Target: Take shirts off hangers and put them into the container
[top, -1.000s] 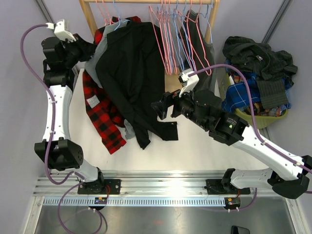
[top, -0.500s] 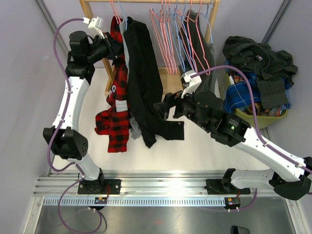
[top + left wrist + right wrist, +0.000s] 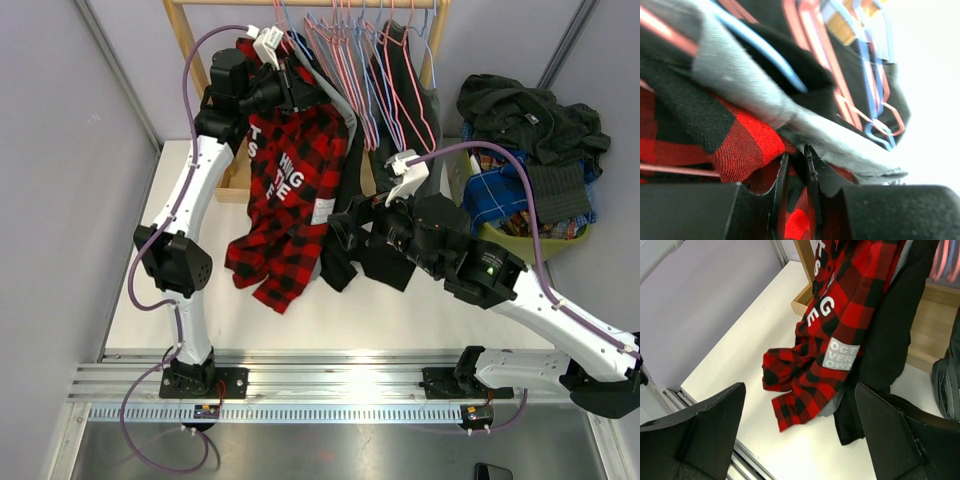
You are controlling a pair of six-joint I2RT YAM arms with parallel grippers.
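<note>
**Three Shirts Not Yet Off the Rail**

A bunch of shirts is held up just under the wooden rail [image 3: 185,40], near its left end. The plaid shirt [image 3: 290,200] is pinched by the left claw [image 3: 796,155]. The two fingers are nearly shut, and red cloth is seen squeezed between them. The grey shirt [image 3: 740,85] and the black shirt [image 3: 345,250] are bunched right beside the plaid one. Thin pink and blue hangers [image 3: 375,90] are seen poking through the bunch. Whether any shirt has been slipped free of its hanger cannot be told.

The right claw [image 3: 800,390] is held low below the rail, in front of the black shirt. Its fingers are spread wide, and nothing is held.

The yellow-green tub [image 3: 520,246] is found to the right of the rail. A pile of clothes [image 3: 530,130] is already heaped in it. Bare hangers are left on the middle of the rail. The three bunched shirts are judged to be left. They have to be pulled off, carried to the right of the rail and dropped in the tub. One more dark top [image 3: 400,100] is seen hanging near the rail's right end.
</note>
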